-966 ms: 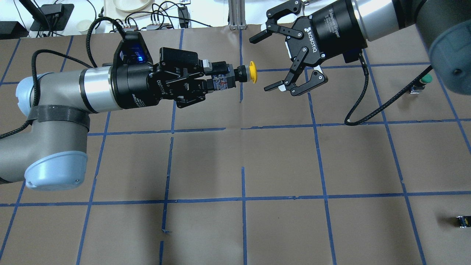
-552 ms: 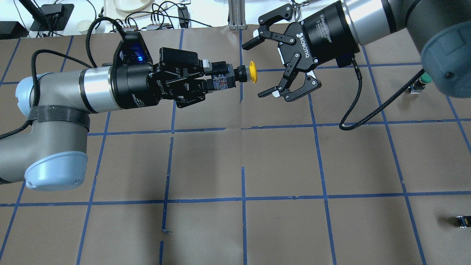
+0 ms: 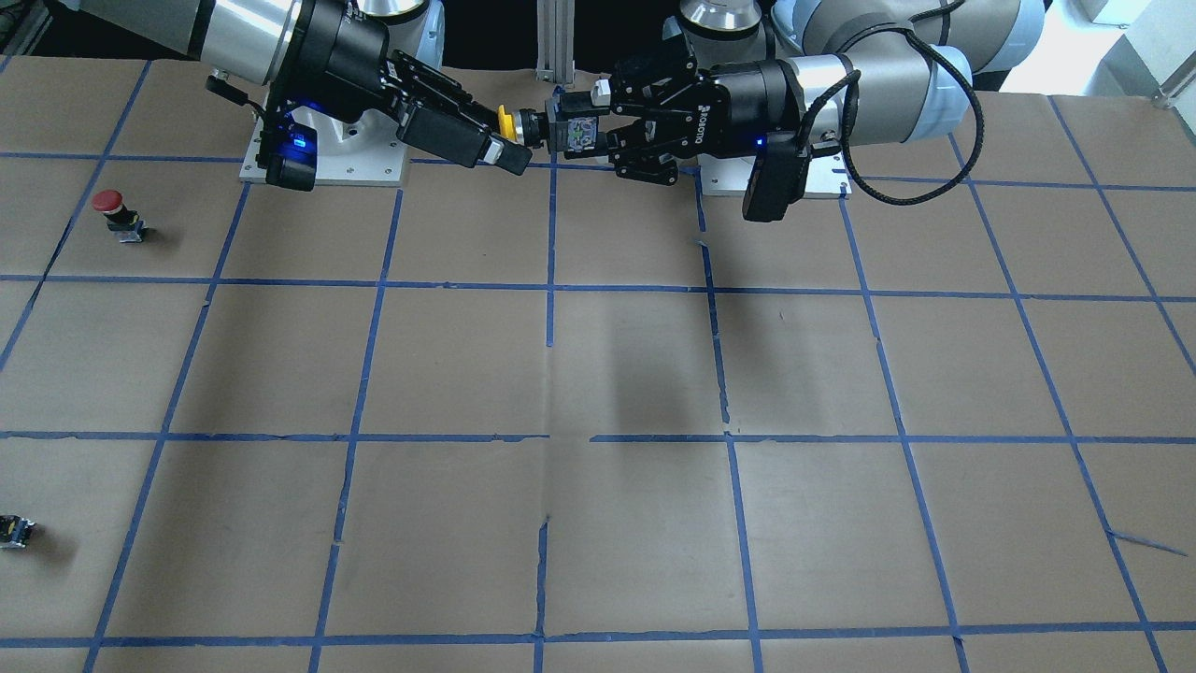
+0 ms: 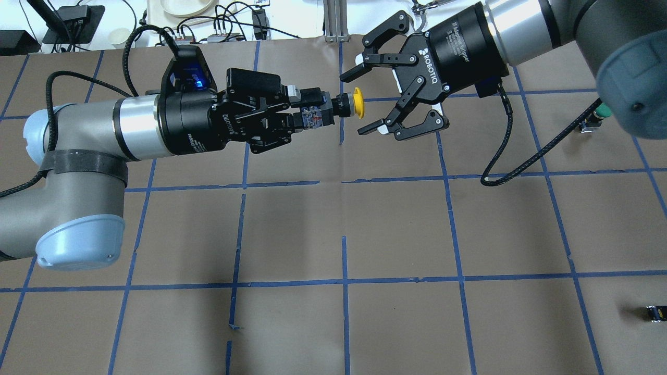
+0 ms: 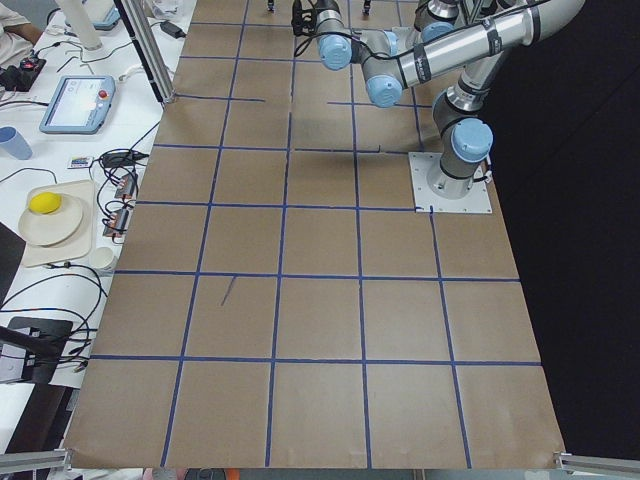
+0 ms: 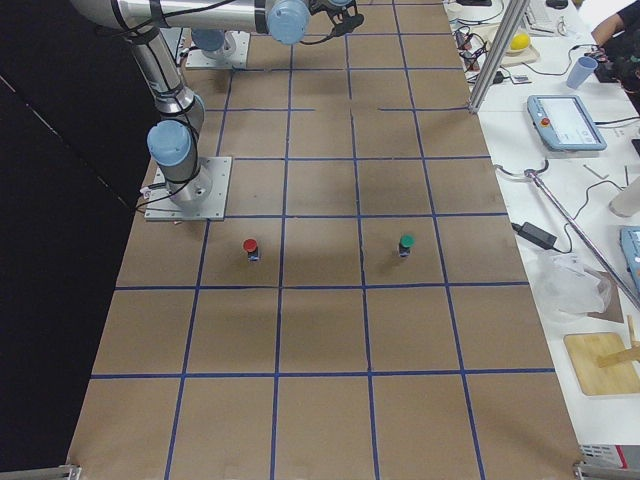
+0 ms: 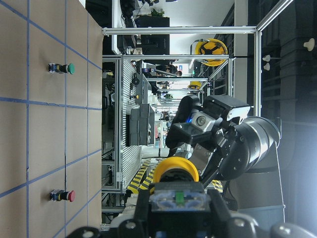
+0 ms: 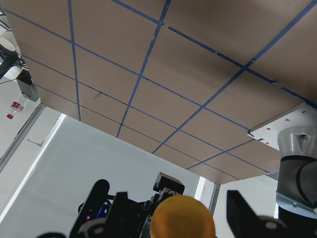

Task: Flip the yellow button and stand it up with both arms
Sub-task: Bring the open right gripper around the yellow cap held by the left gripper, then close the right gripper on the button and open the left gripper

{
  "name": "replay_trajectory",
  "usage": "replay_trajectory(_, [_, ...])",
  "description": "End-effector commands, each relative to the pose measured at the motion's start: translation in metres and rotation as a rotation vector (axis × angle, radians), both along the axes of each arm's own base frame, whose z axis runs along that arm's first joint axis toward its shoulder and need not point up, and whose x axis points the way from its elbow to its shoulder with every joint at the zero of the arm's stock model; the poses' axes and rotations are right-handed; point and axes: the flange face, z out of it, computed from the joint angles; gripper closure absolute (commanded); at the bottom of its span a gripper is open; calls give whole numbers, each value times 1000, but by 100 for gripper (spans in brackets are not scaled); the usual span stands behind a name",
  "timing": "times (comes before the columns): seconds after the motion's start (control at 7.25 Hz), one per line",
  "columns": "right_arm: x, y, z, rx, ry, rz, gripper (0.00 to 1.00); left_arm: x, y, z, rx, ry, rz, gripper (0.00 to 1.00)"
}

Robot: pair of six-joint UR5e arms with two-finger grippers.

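A: where's the yellow button [image 4: 333, 107]?
B: off the table [image 4: 396, 229], in the air above the blue grid. left gripper [image 4: 305, 109] is clamped on its block body. button lies horizontal, yellow cap pointing at the right arm
A: right gripper [image 4: 355, 103]?
B: spread wide, holding nothing. cap sits right at its mouth, between the two fingertips [image 4: 346, 76]. overhead view shows a gap on both sides, no contact that I can see
A: wrist cams agree?
B: yes. right wrist view has the cap large at bottom centre with a black finger either side. left wrist view looks along the button body to the cap, right gripper just beyond it
A: front view?
B: both grippers meet nose to nose close to the arm bases, button between them
A: anything else on the paper?
B: red button [image 3: 112, 204] and green button [image 4: 600, 113] on the robot's right side, well apart from the grippers. small black block [image 4: 654, 312] by the right edge is the red button's base
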Motion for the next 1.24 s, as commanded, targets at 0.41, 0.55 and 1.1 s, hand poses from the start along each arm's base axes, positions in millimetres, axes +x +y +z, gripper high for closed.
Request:
replay_trajectory(0.41, [-1, -1, -1, 1, -3, -1, 83, 0, 0, 0, 71, 2, 4, 65])
replay_trajectory(0.55, [-1, -1, -1, 1, -3, -1, 84, -1, 0, 0, 98, 6, 5, 1])
replay_trajectory(1.1, [-35, -18, -3, -20, 21, -64, 90, 8, -3, 11, 52, -13, 27, 0])
